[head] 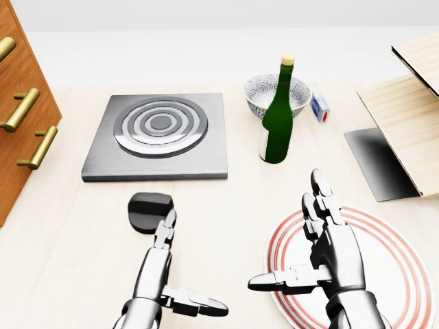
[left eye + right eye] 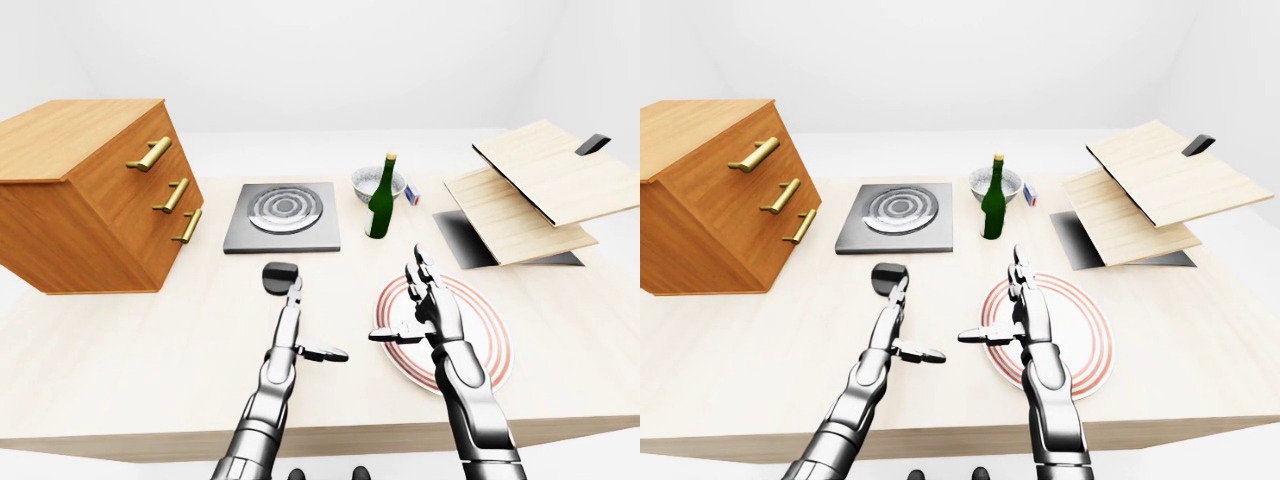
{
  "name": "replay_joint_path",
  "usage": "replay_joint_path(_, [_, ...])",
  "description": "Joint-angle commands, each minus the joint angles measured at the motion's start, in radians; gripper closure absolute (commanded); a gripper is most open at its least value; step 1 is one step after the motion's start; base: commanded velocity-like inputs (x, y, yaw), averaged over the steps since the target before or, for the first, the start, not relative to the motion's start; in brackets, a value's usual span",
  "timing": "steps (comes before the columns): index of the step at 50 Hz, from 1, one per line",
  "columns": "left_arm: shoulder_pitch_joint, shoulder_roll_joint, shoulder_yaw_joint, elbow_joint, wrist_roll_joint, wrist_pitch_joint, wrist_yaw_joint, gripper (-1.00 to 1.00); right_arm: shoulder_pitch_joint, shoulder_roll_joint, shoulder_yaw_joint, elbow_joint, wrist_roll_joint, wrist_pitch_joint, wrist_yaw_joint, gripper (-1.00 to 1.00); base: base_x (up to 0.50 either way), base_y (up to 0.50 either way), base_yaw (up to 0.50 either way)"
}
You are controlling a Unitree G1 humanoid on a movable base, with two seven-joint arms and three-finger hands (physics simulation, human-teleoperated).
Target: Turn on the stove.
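The stove is a grey square plate with a ringed silver burner, left of centre in the head view. A black knob lies on the table just below it. My left hand is open, fingers pointing up, its fingertips right beside the knob's right edge. My right hand is open above the left part of the red-ringed plate, thumb stretched left. Neither hand holds anything.
A green bottle stands right of the stove, a patterned bowl behind it and a small box beside. A wooden drawer chest is at left. Tilted wooden boards over a dark sheet are at right.
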State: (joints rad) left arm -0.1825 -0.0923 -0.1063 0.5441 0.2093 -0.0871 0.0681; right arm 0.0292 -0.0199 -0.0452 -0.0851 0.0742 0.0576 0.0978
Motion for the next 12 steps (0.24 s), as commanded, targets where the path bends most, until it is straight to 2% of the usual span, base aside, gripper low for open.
replay_joint_path(1, [0.017, -0.005, -0.005, 0.1, -0.026, 0.0, -0.036, -1.0, -0.003, -0.001, -0.003, -0.001, 0.003, 0.004, 0.001, -1.0, 0.0, 0.0, 0.0])
replay_joint_path(6, [-0.003, 0.011, 0.015, 0.01, -0.057, 0.0, -0.05, -1.0, -0.007, -0.002, -0.007, -0.002, 0.007, 0.01, -0.002, -1.0, 0.0, 0.0, 0.0])
replay_joint_path(9, [-0.046, 0.021, 0.037, 0.019, -0.075, 0.0, -0.041, -1.0, -0.012, -0.004, -0.013, -0.008, 0.012, 0.02, -0.003, -1.0, 0.0, 0.0, 0.0])
replay_joint_path(12, [-0.096, 0.034, 0.061, 0.01, -0.102, 0.0, -0.043, -1.0, -0.021, -0.005, -0.016, 0.007, 0.014, 0.016, -0.006, -1.0, 0.0, 0.0, 0.0])
